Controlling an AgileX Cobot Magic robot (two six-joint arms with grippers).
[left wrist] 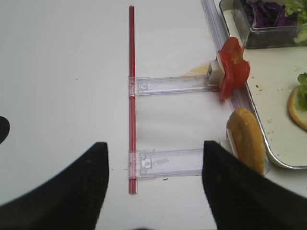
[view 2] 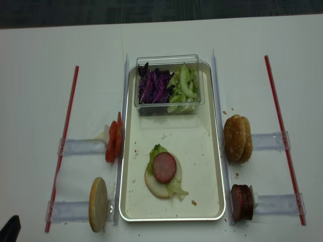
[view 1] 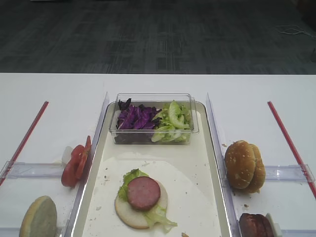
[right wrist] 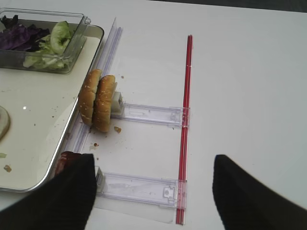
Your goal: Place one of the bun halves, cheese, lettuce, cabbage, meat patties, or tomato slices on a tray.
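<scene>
I am holding both grippers open — right gripper (right wrist: 151,191), left gripper (left wrist: 156,184) — and lining up the left one on the tomato slices (view 1: 76,163) just left of the tray (view 1: 210,163), next layer for the patty (view 1: 143,193).

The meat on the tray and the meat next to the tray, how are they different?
The meat patty on the tray lies flat on lettuce and a bun half. The meat patties beside the tray stand on edge in a clear holder. One is alone; the others are bunched together. All are round and reddish.
</scene>
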